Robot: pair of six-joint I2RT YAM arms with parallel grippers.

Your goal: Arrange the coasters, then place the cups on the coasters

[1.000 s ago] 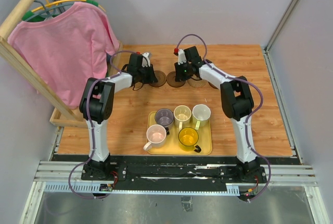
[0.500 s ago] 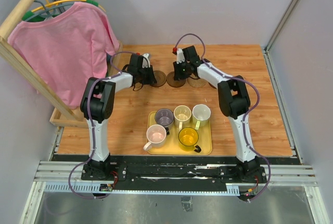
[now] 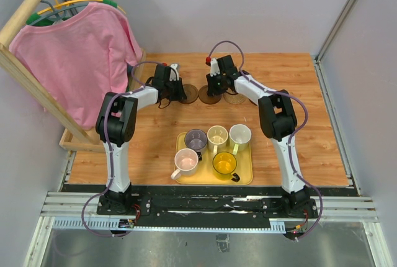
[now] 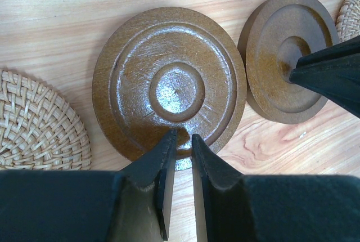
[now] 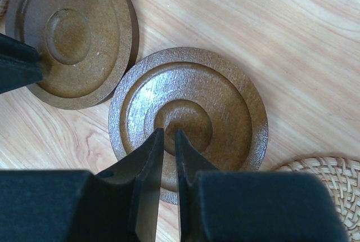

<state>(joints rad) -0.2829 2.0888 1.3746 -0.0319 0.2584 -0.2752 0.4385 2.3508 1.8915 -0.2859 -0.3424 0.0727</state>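
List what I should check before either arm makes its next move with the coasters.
1. Tips of the left gripper over the near rim of the left dark coaster: ok.
2. Tips of the right gripper near the centre of the right dark coaster: ok.
3. Space between those two coasters: not ok, their edges meet.
4. Tips pressing firmly enough to slide: cannot tell.
5. Five cups upright on the yellow tray, away from both grippers: ok.
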